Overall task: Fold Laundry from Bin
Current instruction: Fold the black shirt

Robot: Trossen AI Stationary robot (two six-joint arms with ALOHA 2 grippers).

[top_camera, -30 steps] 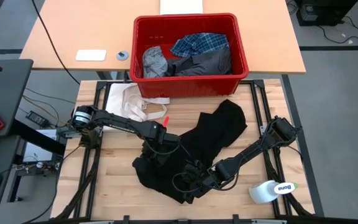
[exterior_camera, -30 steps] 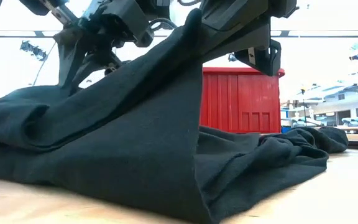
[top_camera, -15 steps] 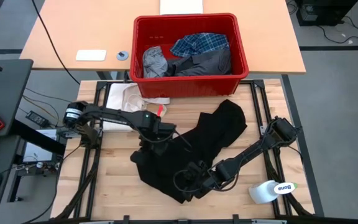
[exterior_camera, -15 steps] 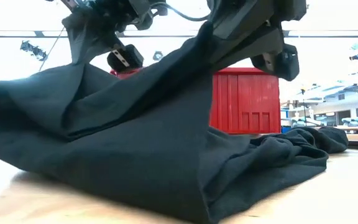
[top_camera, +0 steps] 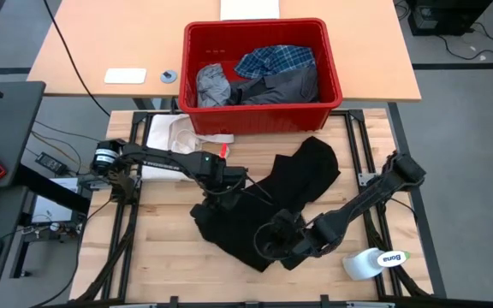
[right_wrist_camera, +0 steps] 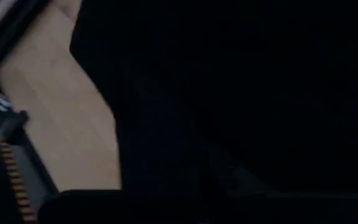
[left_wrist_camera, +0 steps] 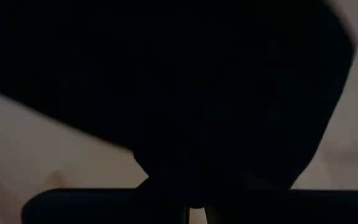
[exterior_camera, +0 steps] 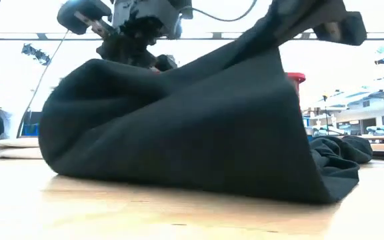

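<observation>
Right now both arms are down over the black garment (top_camera: 285, 192), which sprawls across the middle of the wooden table (top_camera: 157, 257), one long end trailing up toward the bin (top_camera: 261, 115). The left gripper (top_camera: 223, 181) sits at the garment's left edge, jaws pinched tight on a fold of the black cloth. The right gripper (top_camera: 274, 238) is lower down, nearer the front edge of the table, its jaws likewise closed on the fabric. From table height the cloth is hoisted off the wood like a tent, hanging from both grippers with its lower hem resting on the table. Both wrist cameras are almost wholly filled with black fabric, only slivers of pale wood showing past it.

The red bin stands at the back, straddling the seam between the wooden table and the tan desk (top_camera: 101, 43) behind. Inside lie the plaid shirt (top_camera: 274, 60), a light grey piece (top_camera: 213, 84) and a dark grey piece (top_camera: 281, 85). A cream cloth (top_camera: 171, 135) lies just left of the bin's front corner. A white bottle (top_camera: 375, 262) lies on its side near the right front corner, well apart from the garment.
</observation>
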